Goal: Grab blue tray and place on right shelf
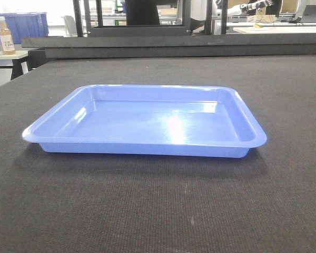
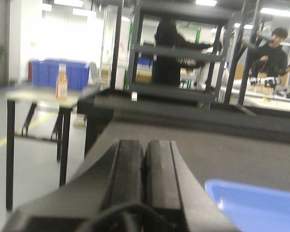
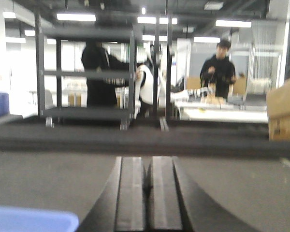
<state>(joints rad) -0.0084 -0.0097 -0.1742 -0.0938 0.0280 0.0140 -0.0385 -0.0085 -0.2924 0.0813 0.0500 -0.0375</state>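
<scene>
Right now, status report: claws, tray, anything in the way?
Left claw shut, empty. Right claw shut, empty. Blue tray flat on dark tabletop, ungrasped, between claws. Nothing visible blocking it.

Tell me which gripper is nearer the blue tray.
Left, probably. The left gripper has the tray just to its right; the right gripper sees only a corner to its left. Neither touches it.

the front view sits low and close over the desk (image 1: 158,211), facing the blue tray (image 1: 147,124) and the room beyond. the wrist views look level forward along the left tool (image 2: 144,164) and right tool (image 3: 147,193); all share the tray and dark rack (image 2: 179,53).
</scene>
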